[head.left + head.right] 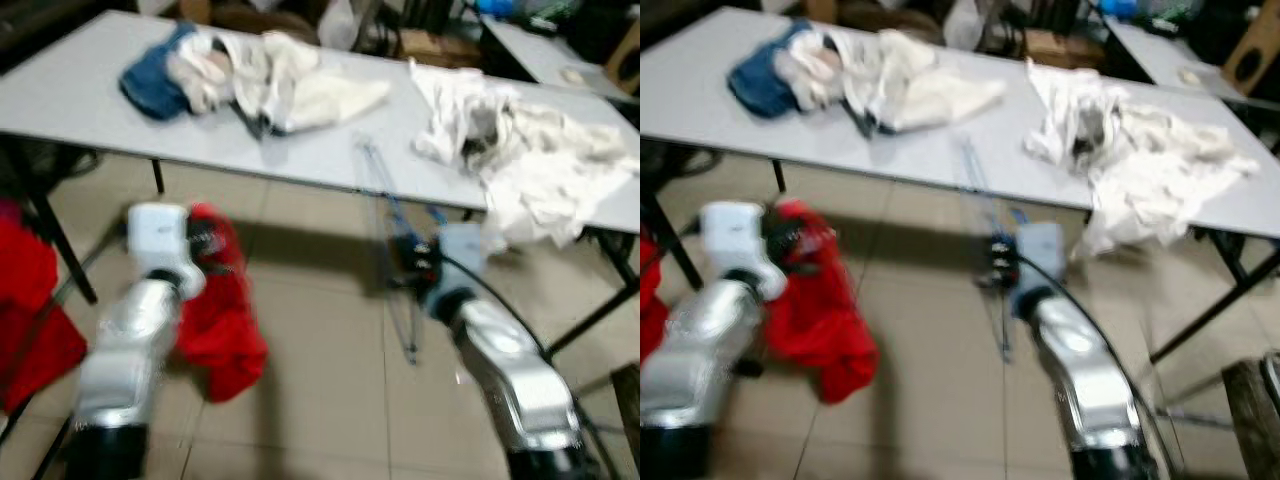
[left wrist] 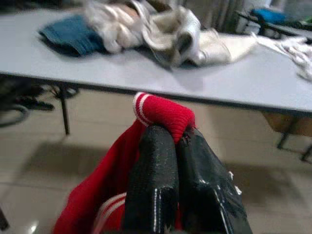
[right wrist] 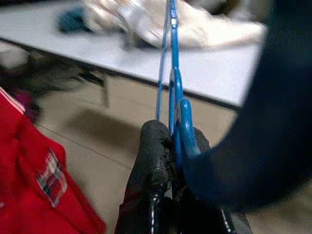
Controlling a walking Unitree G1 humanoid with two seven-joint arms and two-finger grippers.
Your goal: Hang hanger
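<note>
While your left gripper [image 2: 170, 141] pinches the red garment [image 1: 222, 320] low before the white table [image 1: 80, 100], your right gripper [image 3: 170, 141] clamps the blue hanger [image 3: 173, 83], raised toward the table edge.

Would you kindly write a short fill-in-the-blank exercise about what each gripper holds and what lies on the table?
1. The left gripper is shut on a ____ garment.
2. The right gripper is shut on a blue ____.
3. White clothes lie heaped on the grey ____.

Missing words: red; hanger; table
</note>
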